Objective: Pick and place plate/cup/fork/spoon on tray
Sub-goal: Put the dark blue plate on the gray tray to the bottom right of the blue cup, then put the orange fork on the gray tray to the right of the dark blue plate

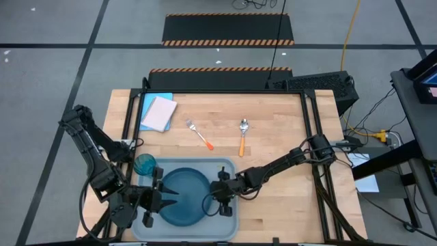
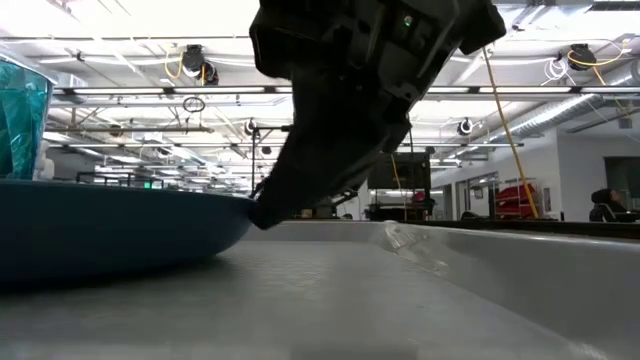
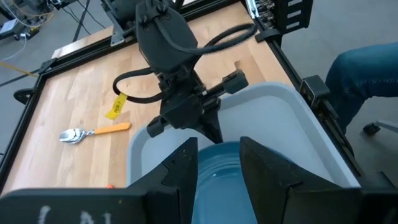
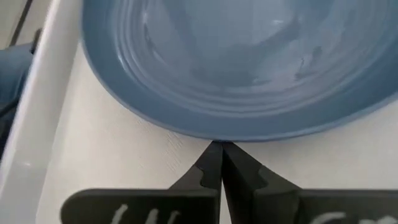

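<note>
The dark blue plate [image 1: 183, 198] lies flat on the pale tray [image 1: 229, 222] near the table's front edge. The teal cup [image 1: 143, 164] stands upright at the tray's far left corner. On the bare wood beyond the tray lie the fork [image 1: 200, 134] and the spoon [image 1: 243, 133], also seen as the spoon [image 3: 93, 132]. My right gripper [image 4: 217, 149] is shut at the plate's right rim. My left gripper [image 3: 219, 163] is open above the plate's left part, with nothing between its fingers. My right gripper has its shut fingertips [image 4: 210, 163] against the outer edge of the plate's rim [image 4: 214, 135], on the side toward the table's right. The fingers slant down from the right, tips low over the tray floor. The plate stays flat on the tray.
A flat blue-and-pink rectangle [image 1: 158, 113] lies at the table's far left. Black frame rails [image 1: 311, 130] run along the table's sides. A person's leg [image 3: 367, 68] shows beside the table. Bare wood [image 1: 280, 205] lies right of the tray.
</note>
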